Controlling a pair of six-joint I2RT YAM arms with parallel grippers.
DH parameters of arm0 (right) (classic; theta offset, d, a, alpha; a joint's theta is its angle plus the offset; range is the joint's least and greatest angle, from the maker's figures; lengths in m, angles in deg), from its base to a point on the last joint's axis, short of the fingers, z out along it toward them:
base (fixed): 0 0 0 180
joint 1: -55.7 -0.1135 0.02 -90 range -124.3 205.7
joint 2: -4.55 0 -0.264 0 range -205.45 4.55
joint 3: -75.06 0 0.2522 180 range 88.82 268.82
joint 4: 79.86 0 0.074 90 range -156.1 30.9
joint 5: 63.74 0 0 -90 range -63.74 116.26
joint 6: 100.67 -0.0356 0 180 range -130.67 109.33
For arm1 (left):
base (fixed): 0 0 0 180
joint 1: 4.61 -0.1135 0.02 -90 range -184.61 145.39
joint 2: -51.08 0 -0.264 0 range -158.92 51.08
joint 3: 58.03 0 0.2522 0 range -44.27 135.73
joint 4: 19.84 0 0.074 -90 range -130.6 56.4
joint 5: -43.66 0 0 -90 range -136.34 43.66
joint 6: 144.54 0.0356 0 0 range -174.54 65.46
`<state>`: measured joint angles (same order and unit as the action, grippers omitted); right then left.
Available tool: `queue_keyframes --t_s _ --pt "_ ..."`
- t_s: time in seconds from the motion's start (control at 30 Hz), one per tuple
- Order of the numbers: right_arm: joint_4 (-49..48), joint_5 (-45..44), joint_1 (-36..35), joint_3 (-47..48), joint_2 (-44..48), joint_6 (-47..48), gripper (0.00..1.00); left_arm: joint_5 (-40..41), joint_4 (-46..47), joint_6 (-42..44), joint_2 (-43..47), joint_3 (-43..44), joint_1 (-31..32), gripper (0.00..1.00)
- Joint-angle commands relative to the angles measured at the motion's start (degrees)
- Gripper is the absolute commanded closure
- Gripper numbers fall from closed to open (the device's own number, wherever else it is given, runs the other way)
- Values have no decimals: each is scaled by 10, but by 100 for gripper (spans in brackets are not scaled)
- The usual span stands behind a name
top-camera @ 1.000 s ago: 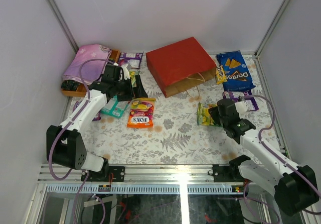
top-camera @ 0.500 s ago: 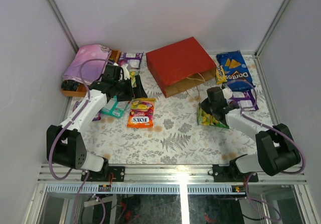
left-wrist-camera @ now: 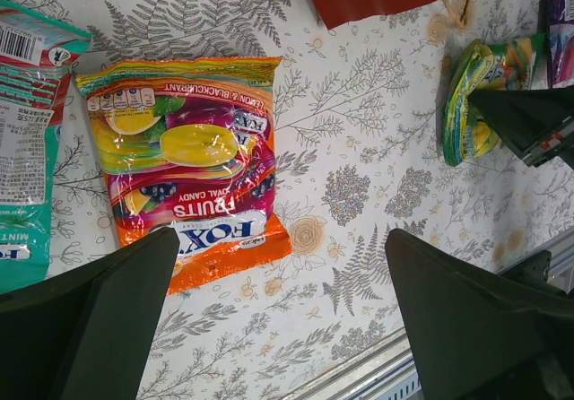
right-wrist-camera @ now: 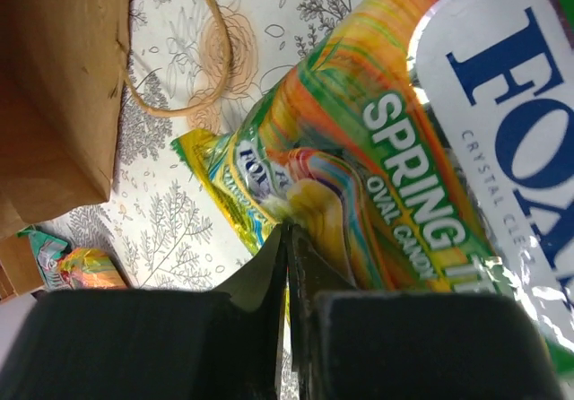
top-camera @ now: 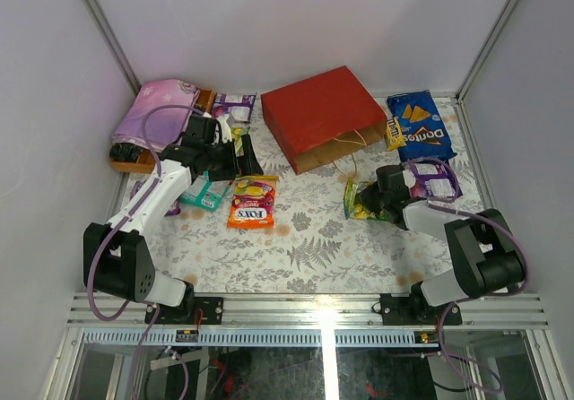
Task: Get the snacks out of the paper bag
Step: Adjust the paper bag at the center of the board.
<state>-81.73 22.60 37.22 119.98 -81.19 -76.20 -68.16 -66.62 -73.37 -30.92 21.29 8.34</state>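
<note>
Several snacks lie on the worktop (top-camera: 305, 239) outside the paper bag (top-camera: 323, 113): the blue Doritos bag (top-camera: 420, 126), an orange candy bag (left-wrist-camera: 184, 167), a teal pouch (left-wrist-camera: 27, 149) and purple-white packs (top-camera: 235, 106). My right end effector (right-wrist-camera: 287, 234) is pressed together on the edge of a yellow-green candy bag (right-wrist-camera: 386, 149) near the paper bag's mouth; my left end effector (left-wrist-camera: 282, 315) hangs spread above the orange one. I judge the job mostly done, though the bag's inside is hidden.

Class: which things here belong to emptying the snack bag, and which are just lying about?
Job: red paper bag, Doritos bag, orange candy bag, green candy bag, teal pouch, purple-white pack.
Lying about: pink-purple folded cloth.
</note>
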Motion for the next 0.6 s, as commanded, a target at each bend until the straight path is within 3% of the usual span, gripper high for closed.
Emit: queue_keyframes --t_s 0.0,0.13,0.2,0.27,0.4,0.57 --pt "89 -44 -1 48 80 48 93 7 1 11 -3 12 -4 0" --pt "122 -92 -1 85 162 88 69 7 1 11 -3 15 -5 0" --pt "126 -111 -1 92 187 102 49 5 2 11 -3 16 -3 0" --pt "128 -123 0 93 204 117 36 55 -2 15 3 22 17 0" --pt "145 -145 5 90 215 127 19 255 -49 50 -4 71 146 0" --pt "127 -83 60 68 218 109 13 338 -74 69 -60 160 264 0"
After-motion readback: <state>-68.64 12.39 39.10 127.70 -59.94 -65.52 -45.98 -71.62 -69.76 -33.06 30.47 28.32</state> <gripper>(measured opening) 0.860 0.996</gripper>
